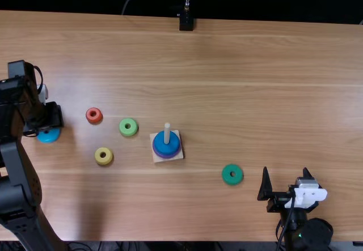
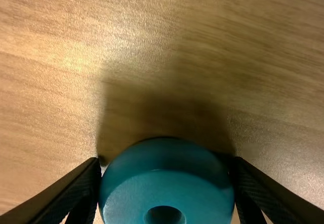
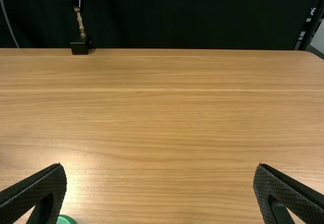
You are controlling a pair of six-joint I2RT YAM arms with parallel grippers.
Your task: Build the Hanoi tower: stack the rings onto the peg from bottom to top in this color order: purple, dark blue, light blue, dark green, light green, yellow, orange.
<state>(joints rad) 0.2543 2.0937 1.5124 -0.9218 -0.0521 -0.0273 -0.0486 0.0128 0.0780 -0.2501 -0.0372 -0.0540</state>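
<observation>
Tower peg (image 1: 167,133) standing left of tabletop (image 1: 255,92) middle, dark blue ring (image 1: 172,146) sitting on purple ring (image 1: 166,157) | left gripper (image 1: 52,116) grasping light blue ring (image 1: 49,136) toward left edge | right gripper (image 1: 286,170) hanging by near edge, fingers apart | orange ring (image 1: 89,118), light green ring (image 1: 123,128), yellow ring (image 1: 100,159) lying left of peg; dark green ring (image 1: 228,178) lying right

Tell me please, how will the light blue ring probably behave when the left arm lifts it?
The light blue ring looks solid and unbent, so it is probably stiff. The left gripper holds its smooth, curved side, so it may slip or turn a little. If dropped on its round edge, it could roll.
</observation>
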